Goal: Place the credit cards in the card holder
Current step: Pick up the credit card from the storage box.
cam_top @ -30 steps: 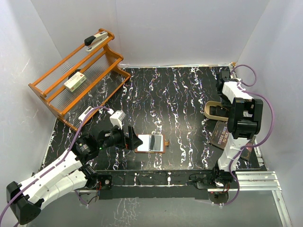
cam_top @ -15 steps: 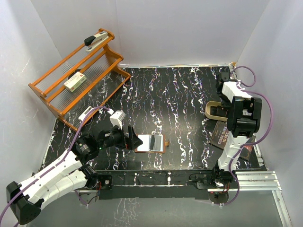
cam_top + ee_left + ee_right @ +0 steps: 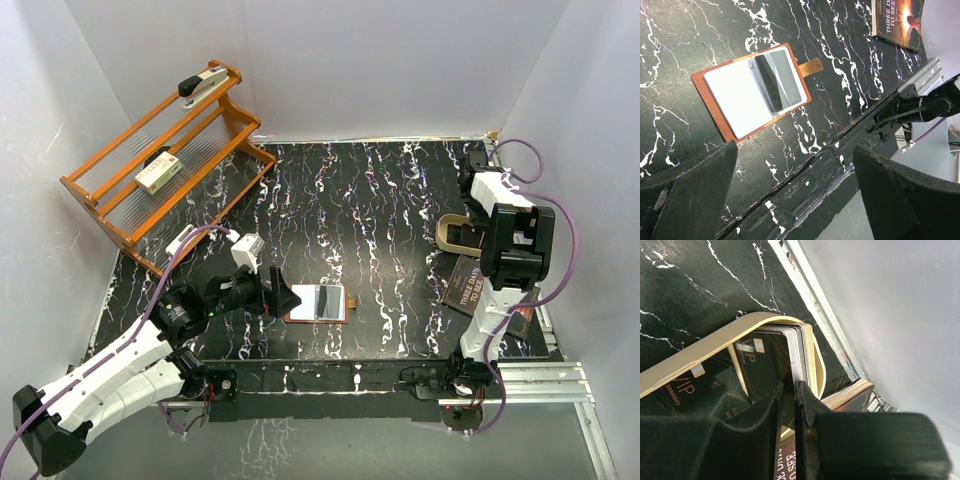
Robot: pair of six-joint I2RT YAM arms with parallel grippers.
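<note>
The card holder [image 3: 318, 302] lies spread open on the black marble table, brown leather with a snap tab [image 3: 813, 64]. A blank white page fills its left side and a clear, empty sleeve sits on its right. My left gripper [image 3: 283, 298] hovers at the holder's left edge, wide open and empty [image 3: 797, 200]. At the far right, a stack of dark credit cards [image 3: 799, 347] stands in a tan curved stand [image 3: 715, 342]. My right gripper [image 3: 788, 390] reaches into it, its jaws still closing on the front dark card [image 3: 765, 365].
A dark lettered book [image 3: 466, 283] lies just in front of the tan stand [image 3: 447, 228], near the right wall. An orange rack [image 3: 120, 215] at the back left carries a stapler [image 3: 203, 83] and a white-and-green box [image 3: 158, 173]. The table's front edge runs below the holder.
The right arm has shifted very slightly at the tan stand. The left arm and the card holder have not moved.
</note>
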